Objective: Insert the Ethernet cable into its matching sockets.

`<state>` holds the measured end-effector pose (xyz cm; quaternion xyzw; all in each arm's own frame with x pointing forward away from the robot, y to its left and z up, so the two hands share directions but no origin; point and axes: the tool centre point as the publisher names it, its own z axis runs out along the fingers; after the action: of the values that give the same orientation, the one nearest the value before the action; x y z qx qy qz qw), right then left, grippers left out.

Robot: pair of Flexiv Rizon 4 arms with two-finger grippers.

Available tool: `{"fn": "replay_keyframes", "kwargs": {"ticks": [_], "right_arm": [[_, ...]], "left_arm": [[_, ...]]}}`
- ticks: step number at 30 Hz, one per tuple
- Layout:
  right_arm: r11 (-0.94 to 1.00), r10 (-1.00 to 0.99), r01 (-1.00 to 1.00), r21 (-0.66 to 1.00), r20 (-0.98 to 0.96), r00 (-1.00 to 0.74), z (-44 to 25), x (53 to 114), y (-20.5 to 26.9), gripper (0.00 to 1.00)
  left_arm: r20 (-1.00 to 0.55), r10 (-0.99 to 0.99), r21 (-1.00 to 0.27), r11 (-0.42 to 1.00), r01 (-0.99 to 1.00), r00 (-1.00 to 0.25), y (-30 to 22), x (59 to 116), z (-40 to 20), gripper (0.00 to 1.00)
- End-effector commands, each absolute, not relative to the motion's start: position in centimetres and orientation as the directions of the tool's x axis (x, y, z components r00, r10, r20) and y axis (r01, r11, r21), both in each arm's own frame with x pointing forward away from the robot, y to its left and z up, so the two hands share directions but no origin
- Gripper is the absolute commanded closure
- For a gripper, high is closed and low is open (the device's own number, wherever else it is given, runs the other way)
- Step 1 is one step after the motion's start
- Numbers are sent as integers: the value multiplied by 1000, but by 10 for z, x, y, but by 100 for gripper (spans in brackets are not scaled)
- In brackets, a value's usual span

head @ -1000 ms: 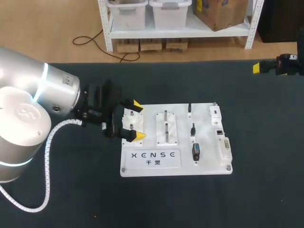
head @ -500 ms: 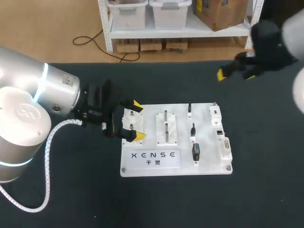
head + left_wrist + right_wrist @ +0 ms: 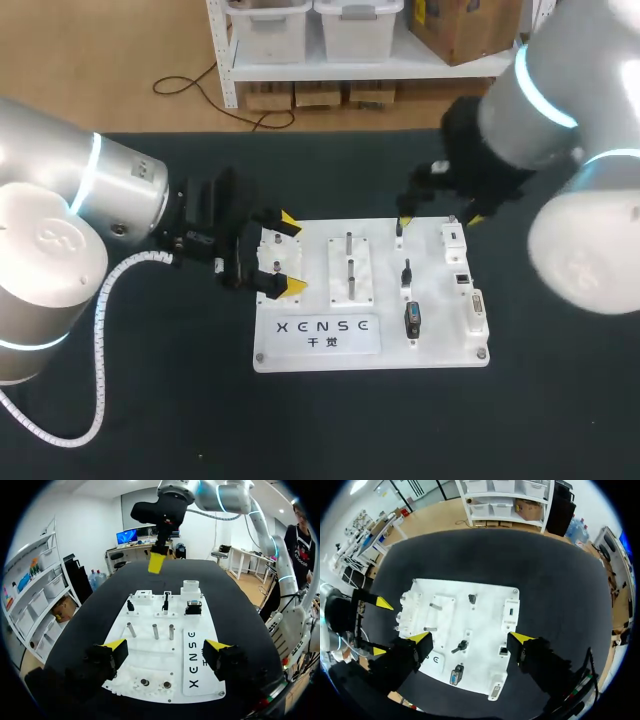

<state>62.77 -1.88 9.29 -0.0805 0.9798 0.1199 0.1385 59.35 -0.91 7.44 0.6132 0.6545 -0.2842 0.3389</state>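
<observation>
White board [image 3: 440,345] bears dark printed lettering [image 3: 323,326]. Left gripper [image 3: 290,252] and right gripper [image 3: 438,220] both spread wide, holding nothing.

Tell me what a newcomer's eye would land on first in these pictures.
The white board, studded with pegs and sockets, stands out in the middle of the dark table. The left gripper sits open at the board's left end, its yellow tips spread wide. The right gripper hangs open above the board's far right corner.
</observation>
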Motion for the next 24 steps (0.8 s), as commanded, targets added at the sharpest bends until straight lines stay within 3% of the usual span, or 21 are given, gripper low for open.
{"fn": "replay_keyframes", "kwargs": {"ticks": [1,24], "right_arm": [[986,-122,-147,78,-257,-959,80,626,-4,0],[992,-102,-112,65,-142,-985,29,604,-2,0]], "left_arm": [[-792,611,44,86,995,-18,-10,594,74,0],[-792,611,44,86,995,-18,-10,594,74,0]]}}
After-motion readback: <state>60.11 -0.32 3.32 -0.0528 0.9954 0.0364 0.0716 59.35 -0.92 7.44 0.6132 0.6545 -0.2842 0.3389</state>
